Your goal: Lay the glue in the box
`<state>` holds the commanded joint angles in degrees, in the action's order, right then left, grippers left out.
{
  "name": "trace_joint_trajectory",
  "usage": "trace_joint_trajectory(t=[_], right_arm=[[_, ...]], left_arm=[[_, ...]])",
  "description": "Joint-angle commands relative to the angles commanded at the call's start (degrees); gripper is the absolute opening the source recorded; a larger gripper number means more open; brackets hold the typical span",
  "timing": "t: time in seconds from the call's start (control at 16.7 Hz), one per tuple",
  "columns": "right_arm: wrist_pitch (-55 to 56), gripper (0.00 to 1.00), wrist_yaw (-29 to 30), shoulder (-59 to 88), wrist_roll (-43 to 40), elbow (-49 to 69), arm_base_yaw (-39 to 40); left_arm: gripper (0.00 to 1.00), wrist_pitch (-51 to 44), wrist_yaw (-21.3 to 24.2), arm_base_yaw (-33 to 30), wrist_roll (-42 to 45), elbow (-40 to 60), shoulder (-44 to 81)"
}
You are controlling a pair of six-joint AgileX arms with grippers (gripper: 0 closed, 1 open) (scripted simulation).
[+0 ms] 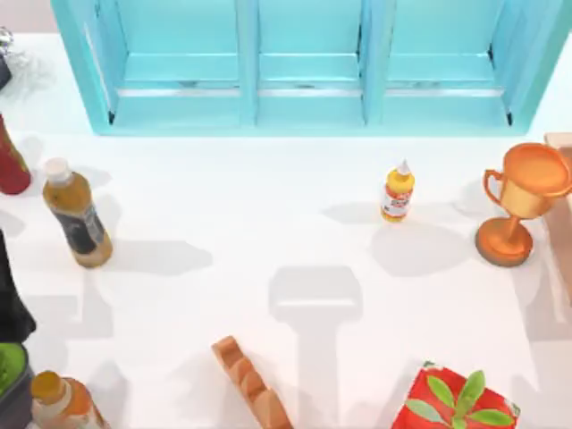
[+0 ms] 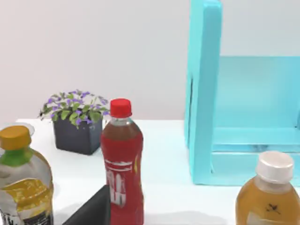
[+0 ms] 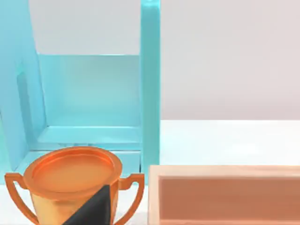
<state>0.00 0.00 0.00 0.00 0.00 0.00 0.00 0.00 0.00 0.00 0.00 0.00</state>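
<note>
On the white table's point(image 1: 295, 232) left stands a glossy brown-amber drink bottle with white cap point(image 1: 77, 214). Right of centre, the small yellow-orange plastic glue bottle point(image 1: 397, 192) stands upright, its white pointed nozzle up, just left of a shiny orange trophy point(image 1: 522, 198). A pale wooden box point(image 3: 225, 194) sits beside the trophy. Either gripper's jaws: cannot tell.

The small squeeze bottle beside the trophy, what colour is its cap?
White, on the small yellow-orange glue bottle; top view shows it best.
</note>
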Motion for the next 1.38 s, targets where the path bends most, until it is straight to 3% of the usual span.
trace_joint_trajectory(t=[0.24, 0.54, 1.02, 1.38], right_arm=[[0.26, 1.00, 1.63, 1.76, 0.61, 1.18, 1.75], [3.56, 1.00, 11.19, 16.36, 4.89, 9.81, 14.45], [18.07, 1.00, 27.44, 63.36, 14.67, 27.18, 39.96], [32.46, 1.00, 37.06, 96.28, 20.82, 33.30, 47.37]], left_arm=[[1.00, 0.00, 0.00, 0.00, 0.00, 0.00, 0.00], [1.00, 0.00, 0.00, 0.00, 0.00, 0.00, 0.00], [1.00, 0.00, 0.00, 0.00, 0.00, 0.00, 0.00], [1.00, 0.00, 0.00, 0.00, 0.00, 0.00, 0.00]])
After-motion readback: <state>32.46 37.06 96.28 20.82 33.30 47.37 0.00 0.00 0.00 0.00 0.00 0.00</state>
